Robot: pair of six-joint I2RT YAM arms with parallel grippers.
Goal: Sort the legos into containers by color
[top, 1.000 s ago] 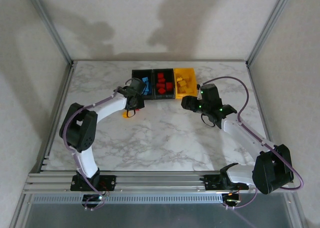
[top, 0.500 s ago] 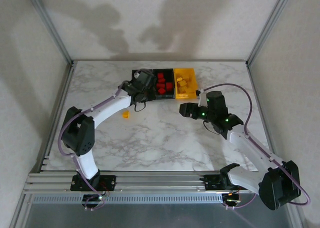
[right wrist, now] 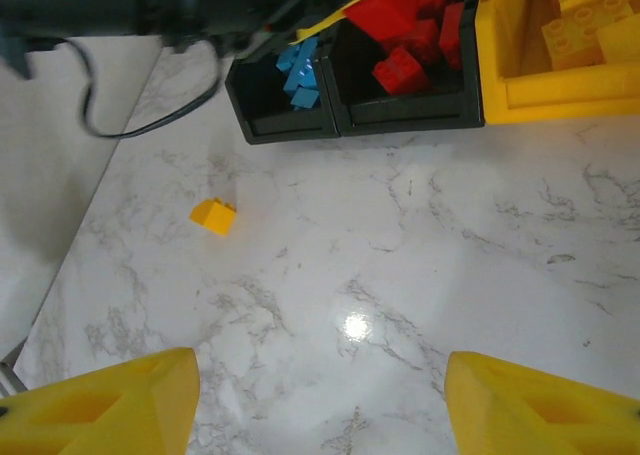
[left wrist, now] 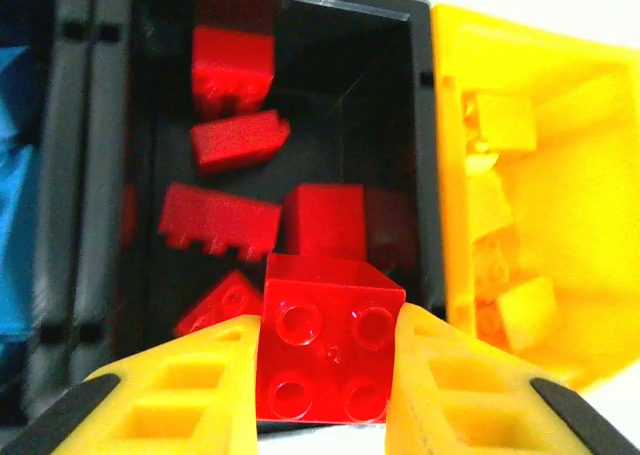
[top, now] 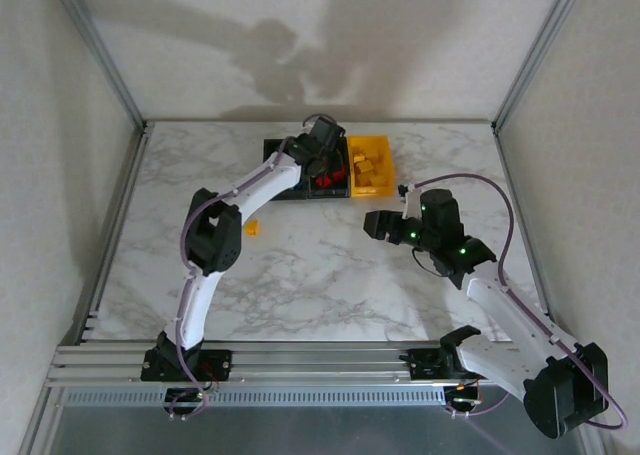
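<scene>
Nearly done: left claw (left wrist: 322, 400) clamps 1 red lego (left wrist: 330, 335) over the red-filled bin (left wrist: 424, 155); 1 yellow lego (right wrist: 213, 216) lies on the desk (right wrist: 400, 305); right claw (right wrist: 318, 400) gapes, empty.

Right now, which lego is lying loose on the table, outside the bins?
The single yellow brick on the marble table, near the bins; the others are binned or gripped.

The left arm (top: 250, 187) stretches to the bench's (top: 300, 295) far edge, the left gripper (top: 325, 153) clamped on a red lego (left wrist: 328, 340). The right gripper (top: 372, 223) hangs over mid-bench, fingers (right wrist: 100, 405) spread apart.
</scene>
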